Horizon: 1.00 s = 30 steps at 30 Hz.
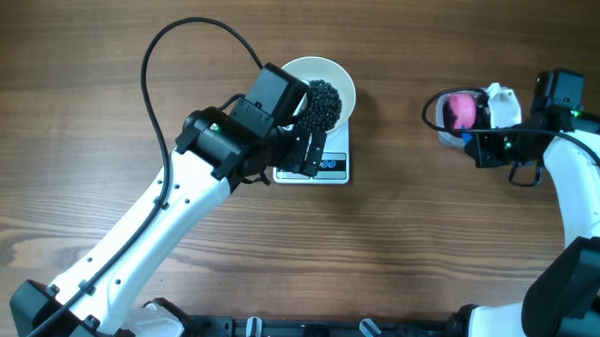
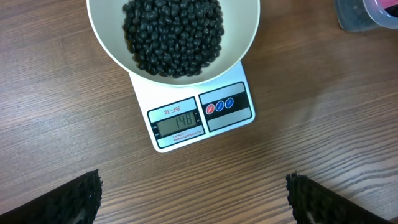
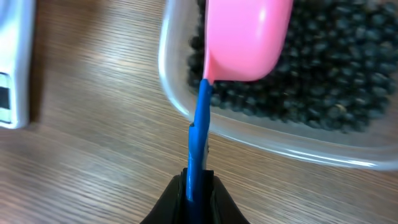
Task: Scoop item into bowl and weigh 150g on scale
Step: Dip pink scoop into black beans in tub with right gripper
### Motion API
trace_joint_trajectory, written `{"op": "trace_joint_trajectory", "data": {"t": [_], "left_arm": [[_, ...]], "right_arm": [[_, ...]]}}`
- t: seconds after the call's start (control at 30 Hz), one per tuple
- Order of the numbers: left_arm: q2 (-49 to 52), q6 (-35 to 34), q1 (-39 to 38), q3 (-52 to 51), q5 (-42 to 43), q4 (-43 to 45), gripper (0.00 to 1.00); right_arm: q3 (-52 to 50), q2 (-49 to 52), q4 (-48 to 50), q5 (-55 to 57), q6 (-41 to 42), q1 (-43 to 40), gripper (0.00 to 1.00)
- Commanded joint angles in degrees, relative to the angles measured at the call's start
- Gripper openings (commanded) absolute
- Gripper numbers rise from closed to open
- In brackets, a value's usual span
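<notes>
Bowl of pellets on the scale, scoop held over the tub.

The left gripper (image 2: 194,199) hangs with its jaws spread wide and empty. Straight ahead of them the scale (image 2: 140,93) carries the bowl (image 2: 249,37), which holds a dark heap of the item (image 2: 174,34), and the display reads 148. The right gripper (image 3: 197,183) has its jaws pinched on the blue handle (image 3: 199,118) of the pink scoop (image 3: 245,37). The scoop sits just beyond the jaws, above the clear tub (image 3: 186,112), where more pellets (image 3: 323,81) cover the floor. Whether the scoop holds any cannot be told.

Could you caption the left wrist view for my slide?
White bowl of black beans sits on the scale, display reading 148.
</notes>
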Motion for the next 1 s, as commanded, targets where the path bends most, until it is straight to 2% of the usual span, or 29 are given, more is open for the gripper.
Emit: {"op": "trace_joint_trajectory", "data": {"t": [0.0, 0.47, 0.67, 0.97], "left_arm": [[-0.8, 0.7, -0.2, 0.9, -0.5, 0.0, 1.0], [-0.8, 0.7, -0.2, 0.9, -0.5, 0.0, 1.0], [-0.8, 0.7, -0.2, 0.9, -0.5, 0.0, 1.0], [-0.8, 0.7, -0.2, 0.9, -0.5, 0.0, 1.0]], "right_arm": [[0.1, 0.7, -1.4, -7.6, -0.7, 0.3, 0.04], [0.3, 0.4, -1.5, -7.5, 0.0, -0.7, 0.04], [0.3, 0.3, -2.4, -18.2, 1.0, -4.4, 0.04], [0.3, 0.4, -3.7, -19.3, 1.3, -9.4, 0.04]]}}
